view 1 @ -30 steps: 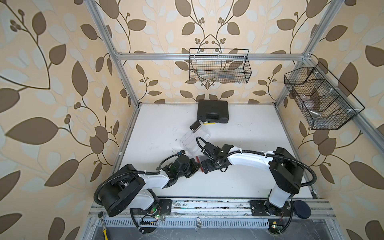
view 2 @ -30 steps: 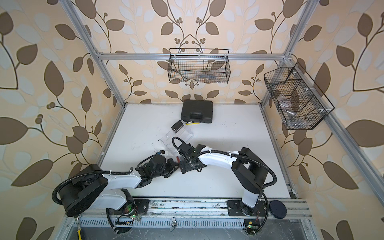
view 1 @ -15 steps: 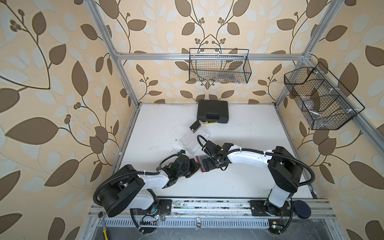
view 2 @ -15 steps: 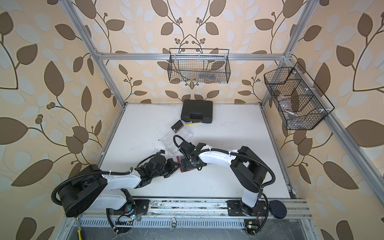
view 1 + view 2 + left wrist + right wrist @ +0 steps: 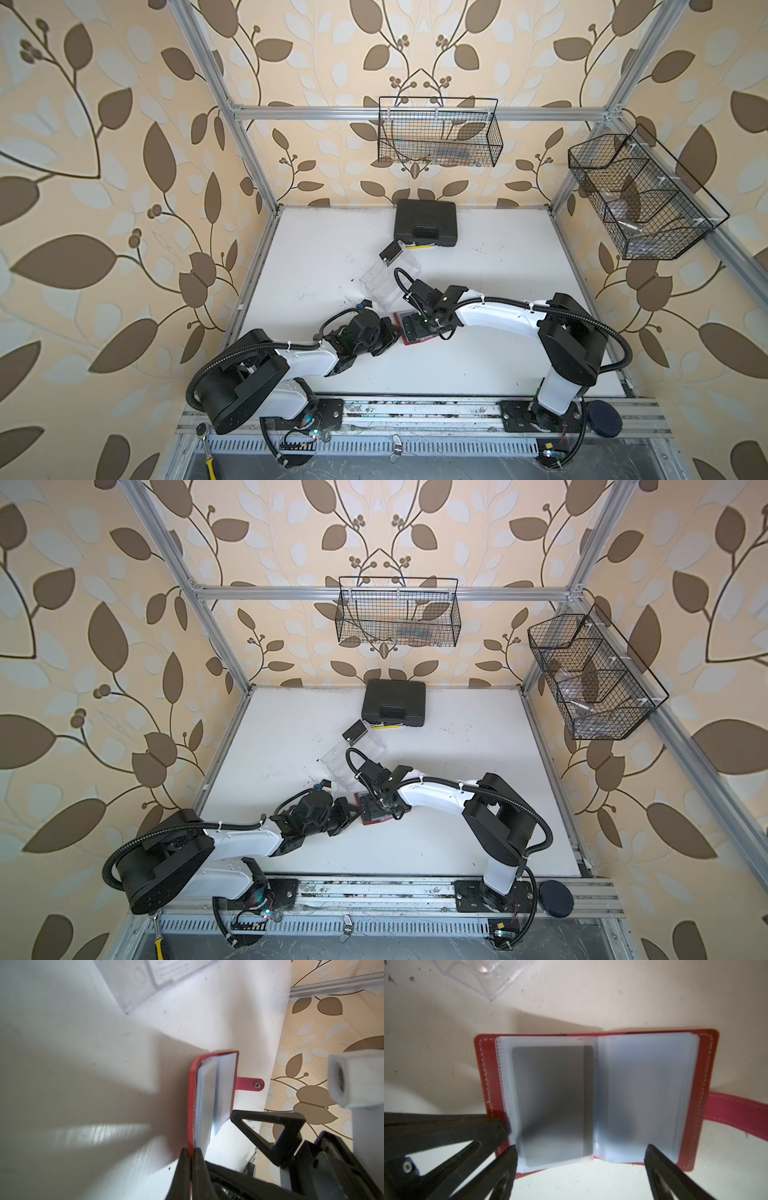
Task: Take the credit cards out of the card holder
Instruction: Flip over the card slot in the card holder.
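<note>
The card holder (image 5: 704, 1076) lies open on the white table; its red edge (image 5: 411, 341) shows in both top views under the grippers. A dark grey credit card (image 5: 552, 1103) sits inside one clear sleeve; the facing sleeve (image 5: 643, 1095) looks empty. My left gripper (image 5: 191, 1154) is shut on the edge of the red cover (image 5: 192, 1105). Just above the wallet my right gripper (image 5: 580, 1148) stands open, its fingertips (image 5: 511, 1151) straddling the sleeves' near edge with nothing held. A black card (image 5: 391, 252) rests on the clear tray's far end.
The clear acrylic tray (image 5: 386, 282) lies just behind the wallet. A black case (image 5: 424, 222) stands at the back wall. Two wire baskets (image 5: 438, 133) (image 5: 640, 199) hang on the back and right walls. The wallet's strap tab (image 5: 249, 1084) points toward the right edge.
My right gripper has shifted slightly over the open wallet. The left gripper keeps its hold on the cover and has not moved.
</note>
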`<act>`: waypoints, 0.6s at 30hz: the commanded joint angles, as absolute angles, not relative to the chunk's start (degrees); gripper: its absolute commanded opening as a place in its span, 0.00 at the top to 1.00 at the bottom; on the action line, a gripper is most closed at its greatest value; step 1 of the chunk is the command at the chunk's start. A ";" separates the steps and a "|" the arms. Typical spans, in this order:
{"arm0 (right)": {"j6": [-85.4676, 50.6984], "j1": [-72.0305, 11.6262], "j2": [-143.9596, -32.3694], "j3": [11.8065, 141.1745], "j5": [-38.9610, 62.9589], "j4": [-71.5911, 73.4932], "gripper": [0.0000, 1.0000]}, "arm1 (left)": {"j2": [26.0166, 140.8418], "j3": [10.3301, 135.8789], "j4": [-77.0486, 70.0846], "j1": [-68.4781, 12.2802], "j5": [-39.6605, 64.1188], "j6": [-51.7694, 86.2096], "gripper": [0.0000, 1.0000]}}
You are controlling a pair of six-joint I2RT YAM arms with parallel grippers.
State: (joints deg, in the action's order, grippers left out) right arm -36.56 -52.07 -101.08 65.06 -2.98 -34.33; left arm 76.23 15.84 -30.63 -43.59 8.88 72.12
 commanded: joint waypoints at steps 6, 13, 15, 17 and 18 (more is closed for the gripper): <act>-36.81 -52.05 -103.34 65.89 -3.16 -35.07 0.10 | 74.95 17.33 -31.14 -44.21 9.41 70.85 1.00; -36.66 -49.96 -102.48 64.71 -4.52 -36.49 0.19 | 74.36 17.29 -30.23 -44.30 9.40 70.58 1.00; -36.73 -49.34 -101.94 64.24 -5.14 -36.77 0.22 | 74.35 17.39 -30.15 -44.30 9.49 70.41 1.00; -36.74 -48.65 -101.61 63.60 -5.29 -36.61 0.23 | 74.36 17.47 -30.01 -44.30 9.60 70.27 1.00; -36.47 -48.31 -101.73 63.42 -5.19 -36.61 0.24 | 74.31 17.43 -30.03 -44.37 9.67 70.23 1.00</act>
State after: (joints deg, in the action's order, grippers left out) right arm -36.56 -49.01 -102.10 64.82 -3.81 -34.96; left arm 75.81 15.92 -29.69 -43.59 8.97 71.85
